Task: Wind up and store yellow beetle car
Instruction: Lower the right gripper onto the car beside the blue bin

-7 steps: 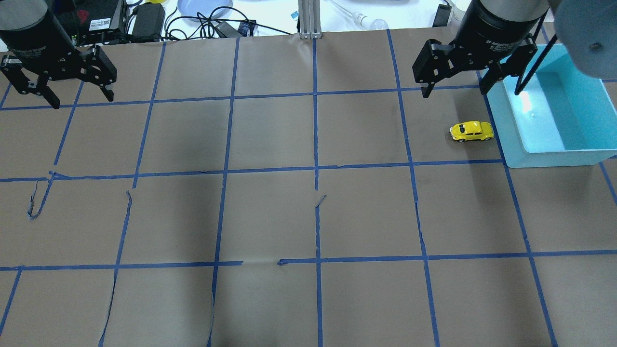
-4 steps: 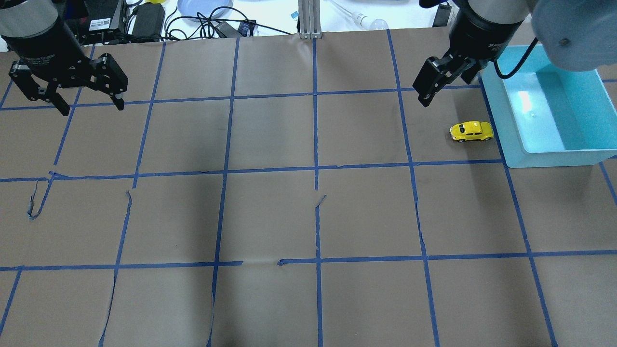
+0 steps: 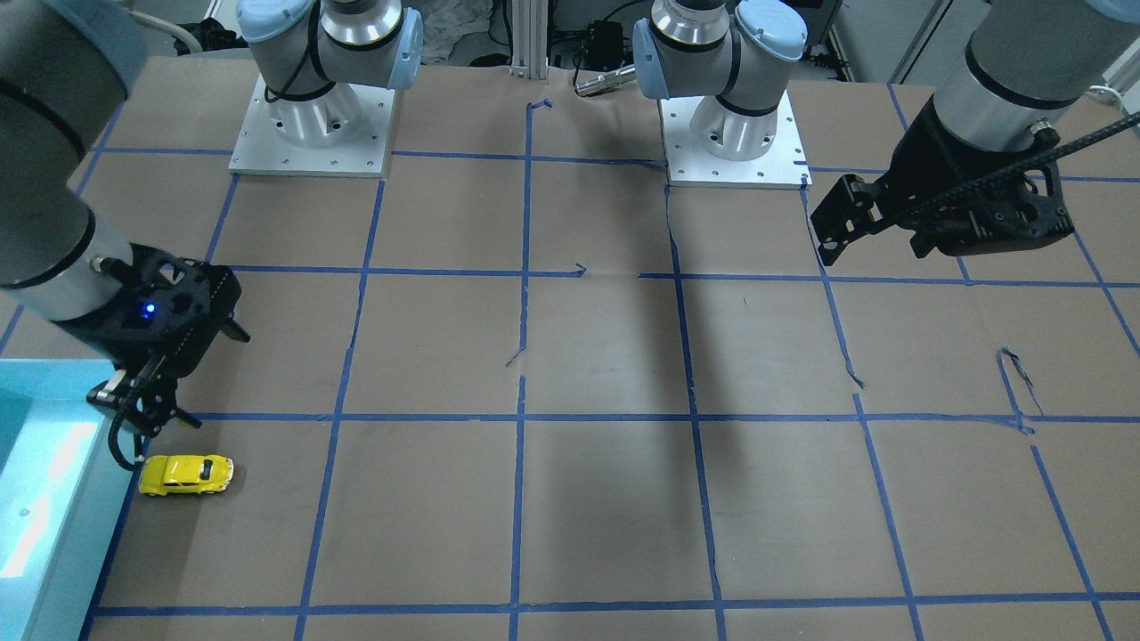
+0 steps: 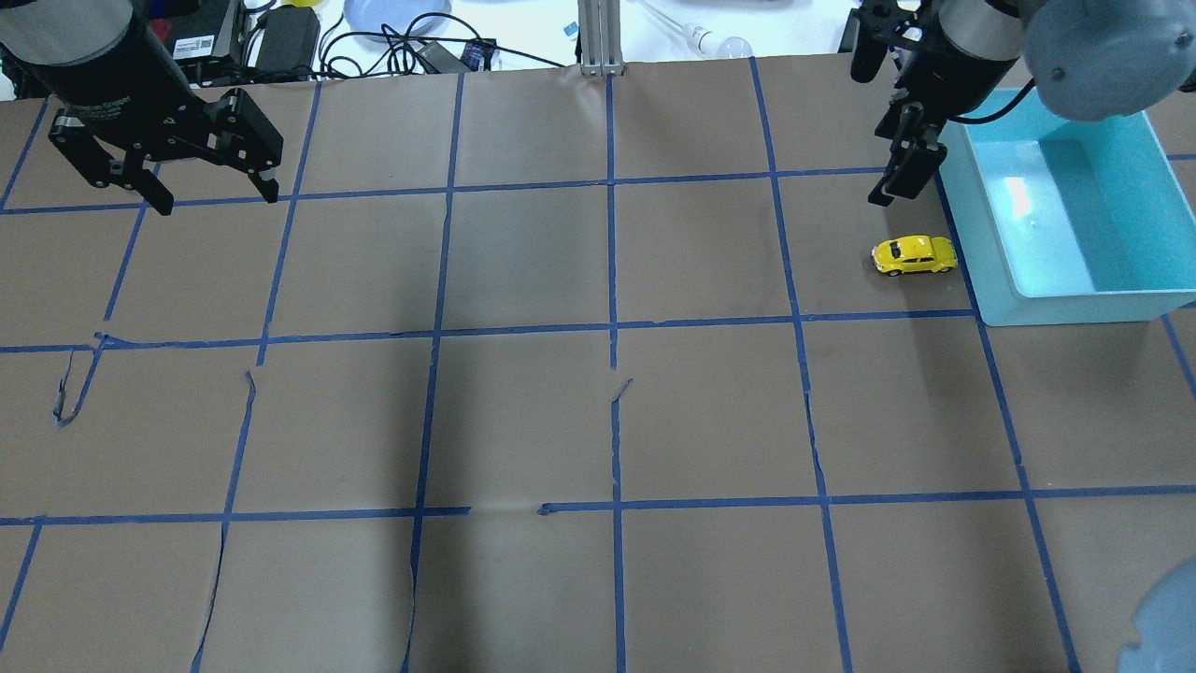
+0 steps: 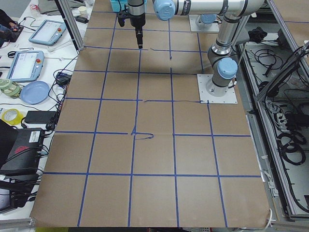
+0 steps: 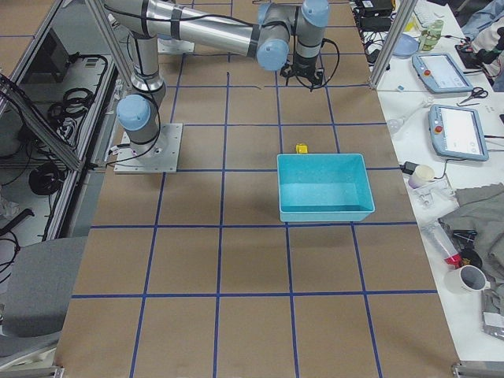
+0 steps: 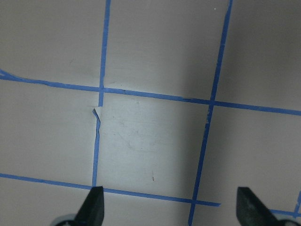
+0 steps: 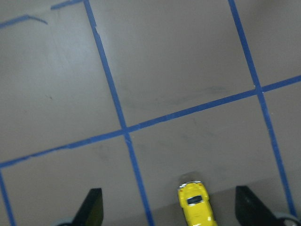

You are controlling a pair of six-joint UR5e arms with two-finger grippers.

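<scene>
The yellow beetle car (image 4: 914,254) stands on the brown paper table, just left of a teal bin (image 4: 990,280). It also shows in the front view (image 3: 185,474) and the right side view (image 6: 301,147). My right gripper (image 4: 895,182) hangs open and empty above the table just beyond the car, seen edge-on from overhead. In the right wrist view the car (image 8: 196,205) lies between the open fingertips, low in the frame. My left gripper (image 4: 220,201) is open and empty over the far left of the table, and its wrist view (image 7: 171,205) shows only paper and tape.
The teal bin (image 6: 323,214) holds nothing that I can see. Blue tape lines grid the table, torn in places. A bench with cables and a blue plate (image 4: 397,14) lies past the far edge. Both arm bases (image 3: 312,133) stand at the robot's side.
My right gripper has turned about its wrist and come down, from broadside to edge-on, above the car. My left gripper has moved right. The car has not moved.
</scene>
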